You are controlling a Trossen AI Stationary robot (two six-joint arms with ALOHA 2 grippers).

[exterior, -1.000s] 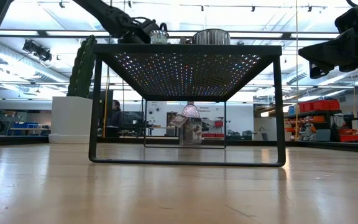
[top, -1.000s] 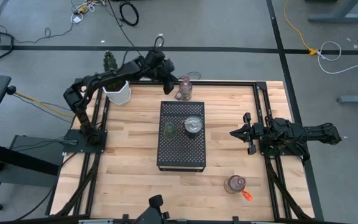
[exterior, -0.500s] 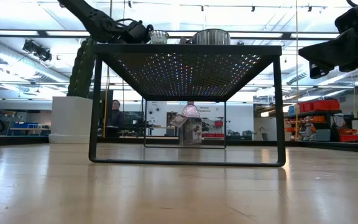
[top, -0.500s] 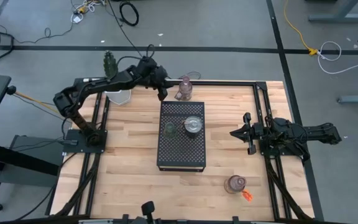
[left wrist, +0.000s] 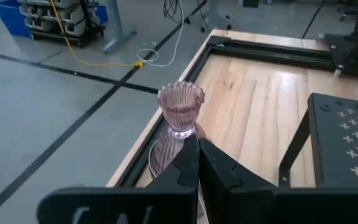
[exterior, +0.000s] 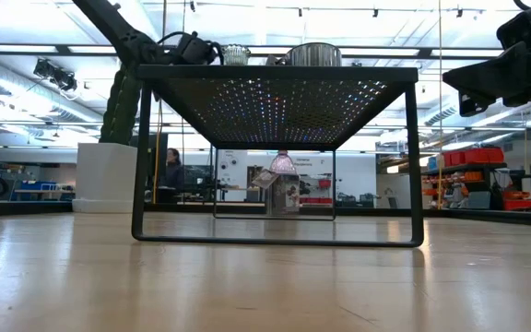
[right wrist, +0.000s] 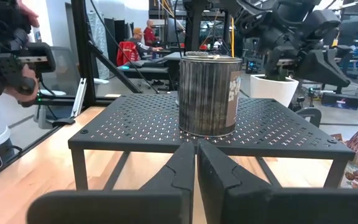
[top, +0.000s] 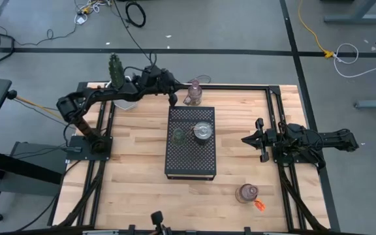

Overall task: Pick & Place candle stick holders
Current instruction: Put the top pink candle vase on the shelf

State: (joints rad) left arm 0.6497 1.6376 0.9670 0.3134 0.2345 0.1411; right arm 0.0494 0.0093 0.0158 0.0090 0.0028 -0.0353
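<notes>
High view: the left gripper [top: 173, 99], fingers pressed together and empty, sits almost where it was a second ago, its dark arm now folded over the white pot with a green cactus [top: 117, 73] at upper left. It is just left of the ribbed pink-purple glass candle stick holder [top: 192, 93], which stands at upper centre beside the table's black frame rail. The black perforated metal stand [top: 190, 141] fills the centre; on it stand a small green glass holder [top: 178, 136] and, just to its right, a wider silvery metal can [top: 202, 132], apart from each other. A second pink-purple holder with an orange tag [top: 247, 193] stands at lower right. Bare butcher-block tabletop [top: 132, 156] lies open left and right of the stand. The right gripper [top: 245, 140], clenched on nothing, waits unmoved at centre right.

Low view: the left arm reaches in at upper left, level with the stand's top; the pink-purple holder [exterior: 282, 164] shows beneath the stand, at frame centre.

Left wrist view: closed fingertips [left wrist: 194, 149] point at the pink-purple holder [left wrist: 180, 118], close before them by the table edge.

Right wrist view: the silvery can [right wrist: 209, 93] stands upright on the stand [right wrist: 148, 134], centre frame; a person with a hand on a black jointed arm is at upper left.
</notes>
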